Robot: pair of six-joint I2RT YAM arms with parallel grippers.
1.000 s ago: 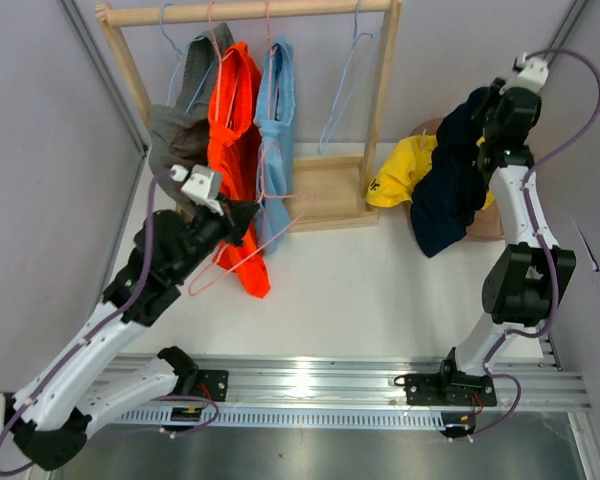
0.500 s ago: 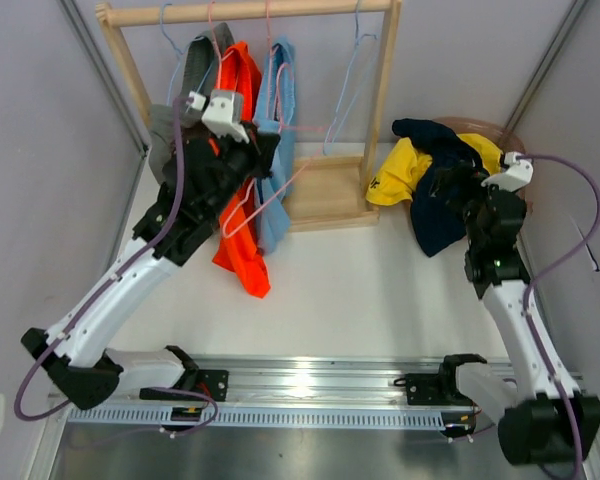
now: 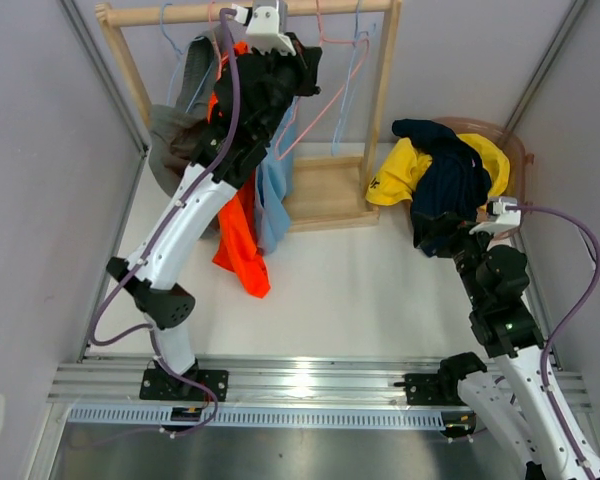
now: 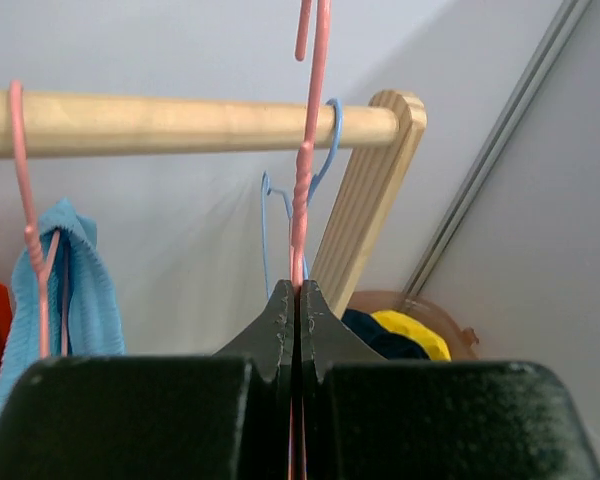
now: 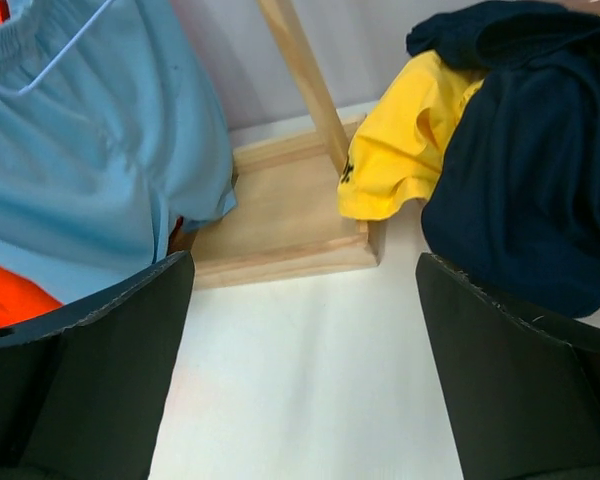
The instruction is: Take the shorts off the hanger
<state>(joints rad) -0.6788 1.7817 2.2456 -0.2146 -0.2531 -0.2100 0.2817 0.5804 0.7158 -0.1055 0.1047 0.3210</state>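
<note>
My left gripper [image 3: 302, 62] is raised to the wooden rail [image 3: 180, 13] and shut on an empty pink hanger [image 3: 325, 105]. In the left wrist view the jaws are pressed together on the hanger's stem [image 4: 300, 200], with its hook above the rail [image 4: 180, 120]. The grey shorts [image 3: 172, 140], orange shorts [image 3: 242, 235] and light blue shorts [image 3: 276, 205] hang on the rack. The yellow shorts [image 3: 400, 170] and navy shorts [image 3: 450, 190] lie heaped at the right. My right gripper [image 3: 450, 243] is open and empty, well above the table near the navy shorts [image 5: 520, 180].
The rack's wooden base [image 5: 280, 225] and right post [image 3: 383, 90] stand between the arms. An empty blue hanger [image 4: 325, 140] hangs at the rail's right end. A brownish basket [image 3: 515, 150] holds the heaped shorts. Grey walls close in on both sides.
My left arm rose from beside the orange shorts up to the rail, carrying the pink hanger. My right arm let go of the navy shorts onto the yellow ones and drew back.
</note>
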